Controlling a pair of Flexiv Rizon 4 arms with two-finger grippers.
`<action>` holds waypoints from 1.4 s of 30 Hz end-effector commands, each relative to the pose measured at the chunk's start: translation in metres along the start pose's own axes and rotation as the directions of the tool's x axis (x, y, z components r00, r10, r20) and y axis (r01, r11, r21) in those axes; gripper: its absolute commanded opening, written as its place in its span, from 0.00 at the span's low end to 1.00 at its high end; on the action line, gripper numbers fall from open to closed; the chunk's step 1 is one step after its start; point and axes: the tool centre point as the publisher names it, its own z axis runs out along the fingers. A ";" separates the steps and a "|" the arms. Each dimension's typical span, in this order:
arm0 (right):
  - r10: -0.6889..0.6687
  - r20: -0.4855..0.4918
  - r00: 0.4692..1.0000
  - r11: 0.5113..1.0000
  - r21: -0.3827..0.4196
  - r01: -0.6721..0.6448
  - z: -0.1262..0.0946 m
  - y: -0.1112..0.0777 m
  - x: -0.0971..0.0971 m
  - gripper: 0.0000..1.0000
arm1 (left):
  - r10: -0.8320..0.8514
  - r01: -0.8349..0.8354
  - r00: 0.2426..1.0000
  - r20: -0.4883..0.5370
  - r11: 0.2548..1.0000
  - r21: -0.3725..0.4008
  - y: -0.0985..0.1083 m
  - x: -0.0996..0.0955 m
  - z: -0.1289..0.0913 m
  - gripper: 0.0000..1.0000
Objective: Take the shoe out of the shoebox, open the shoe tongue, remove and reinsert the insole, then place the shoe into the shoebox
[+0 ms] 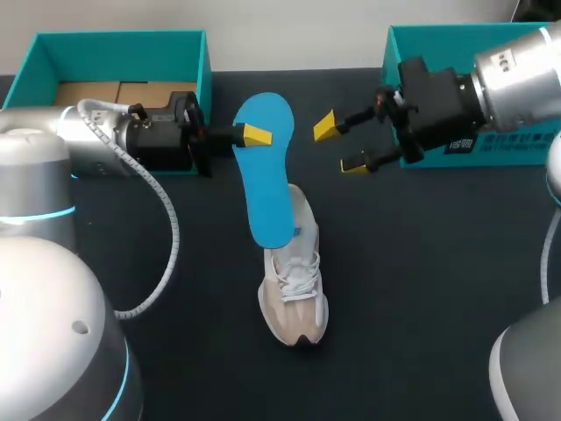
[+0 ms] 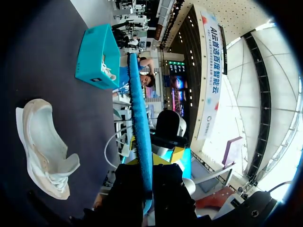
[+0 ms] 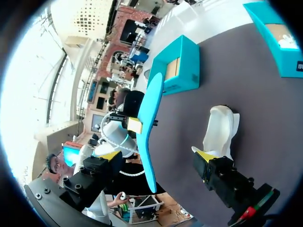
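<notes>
- Head view: blue insole [image 1: 270, 175] pinched near its wide end between both fingers of the left gripper [image 1: 256, 135], slanting down toward the heel opening of the white shoe [image 1: 296, 289]. Hard to tell whether the lower end touches the shoe or only hangs over it.
- Same view: right gripper [image 1: 340, 145] spread wide and holding nothing, just beside the insole, in front of the right shoebox [image 1: 429, 35]. Shoe upright on the dark table [image 1: 438, 307], apart from both boxes; left shoebox [image 1: 118, 37] behind the left arm.
- Left wrist view: insole seen edge-on, clamped from two sides by the fingers; shoe lower down and off to one side, on the table.
- Right wrist view: yellow tips far apart, no contact with anything; insole ahead of them, shoe to the right of it.
- Step in hand, by judgement: insole out of the shoe, reinsertion about to begin.
- Next move: narrow end into the opening, then a push toward the toe. Probably a steadying hold from the free gripper too, since a light shoe slides easily.
</notes>
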 end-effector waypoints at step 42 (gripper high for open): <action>-0.001 -0.225 0.974 1.000 -0.011 -0.001 0.006 0.007 -0.006 1.00 | 0.765 -0.761 0.642 0.049 0.644 -0.083 -0.026 0.024 -0.009 0.00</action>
